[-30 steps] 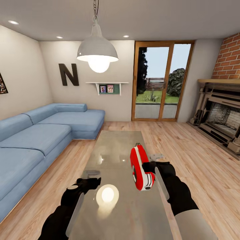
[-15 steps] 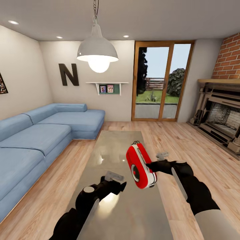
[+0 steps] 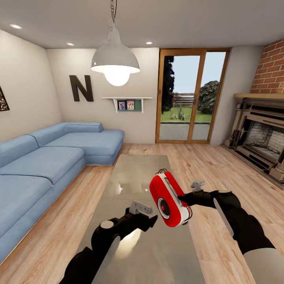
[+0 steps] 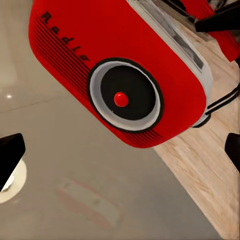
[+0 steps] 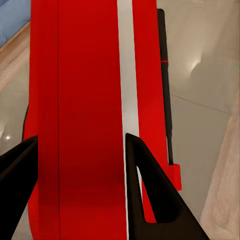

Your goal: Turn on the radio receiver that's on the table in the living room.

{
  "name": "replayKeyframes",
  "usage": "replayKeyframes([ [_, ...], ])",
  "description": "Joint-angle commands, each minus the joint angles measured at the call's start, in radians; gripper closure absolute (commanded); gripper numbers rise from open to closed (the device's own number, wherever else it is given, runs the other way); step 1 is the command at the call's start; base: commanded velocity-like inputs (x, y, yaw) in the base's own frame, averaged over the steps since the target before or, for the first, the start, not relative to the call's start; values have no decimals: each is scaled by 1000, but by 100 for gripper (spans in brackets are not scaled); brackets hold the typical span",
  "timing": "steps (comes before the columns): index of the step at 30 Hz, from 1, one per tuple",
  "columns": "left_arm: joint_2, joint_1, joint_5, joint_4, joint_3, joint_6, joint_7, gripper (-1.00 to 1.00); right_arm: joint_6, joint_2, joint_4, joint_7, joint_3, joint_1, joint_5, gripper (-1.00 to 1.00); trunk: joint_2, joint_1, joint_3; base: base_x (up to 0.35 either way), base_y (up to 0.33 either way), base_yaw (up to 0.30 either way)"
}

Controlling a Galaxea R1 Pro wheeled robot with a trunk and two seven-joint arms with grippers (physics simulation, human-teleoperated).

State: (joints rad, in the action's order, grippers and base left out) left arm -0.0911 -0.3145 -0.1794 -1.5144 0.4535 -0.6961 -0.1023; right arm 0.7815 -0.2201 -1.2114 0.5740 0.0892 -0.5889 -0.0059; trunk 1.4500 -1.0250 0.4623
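The red radio receiver (image 3: 169,199) hangs tilted above the right side of the glossy grey table (image 3: 134,173), its round dial facing my left arm. My right gripper (image 3: 184,199) is shut on its far side; in the right wrist view both black fingers (image 5: 145,190) clamp the red and white body (image 5: 85,100). My left gripper (image 3: 149,217) sits open just left of and below the radio. The left wrist view has the dial (image 4: 122,97) and its red centre knob straight ahead, with the fingertips (image 4: 10,155) spread wide and touching nothing.
A blue corner sofa (image 3: 47,157) runs along the left of the table. The brick fireplace (image 3: 260,138) stands at the right, with a glass patio door (image 3: 191,98) at the back. A white pendant lamp (image 3: 115,59) hangs above the table. Wood floor (image 3: 221,173) lies on both sides.
My right gripper has raised the radio and turned its dial face toward the left arm. My left gripper has moved right and forward, close to the radio.
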Motion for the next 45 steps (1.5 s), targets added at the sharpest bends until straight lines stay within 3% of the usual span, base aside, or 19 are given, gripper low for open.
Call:
replayKeyframes([
  [1,1,0,-12,-4,1,-3,0,-100,1,-4,0,0,-1,0,-7,100,0,0,0,0,0,0],
  [6,2,0,-37,-11,3,-15,0,-100,-1,-42,0,4,-2,0,-10,100,0,0,0,0,0,0],
  [10,2,0,-40,-10,25,-17,0,-100,-1,-50,0,6,-4,0,-11,100,0,0,0,0,0,0],
  [15,3,0,-41,-8,36,-17,1,-100,-1,-51,0,28,-57,0,-13,100,0,0,0,0,0,0],
  [18,4,0,-41,-8,38,-17,1,-100,0,-51,0,105,-107,0,-11,100,0,0,0,0,0,0],
  [21,4,0,-41,-6,40,-17,0,-100,2,-52,0,170,-128,0,-9,100,0,0,0,0,0,0],
  [22,4,0,-42,-6,57,-17,0,-100,2,-52,0,190,-133,0,-8,100,0,0,0,0,0,0],
  [24,4,0,-43,-5,88,-17,1,-100,2,-52,0,198,-136,0,-10,100,0,0,0,0,0,0],
  [31,4,0,-44,-4,99,-17,1,-100,3,-52,0,214,-147,0,-14,100,0,0,0,0,0,0],
  [36,4,0,-45,-5,100,-17,1,-100,4,-53,0,307,-149,0,-10,100,0,0,0,0,0,0],
  [45,4,0,-53,-9,100,-17,1,-100,4,-56,0,394,-151,0,-8,100,0,0,0,0,0,0],
])
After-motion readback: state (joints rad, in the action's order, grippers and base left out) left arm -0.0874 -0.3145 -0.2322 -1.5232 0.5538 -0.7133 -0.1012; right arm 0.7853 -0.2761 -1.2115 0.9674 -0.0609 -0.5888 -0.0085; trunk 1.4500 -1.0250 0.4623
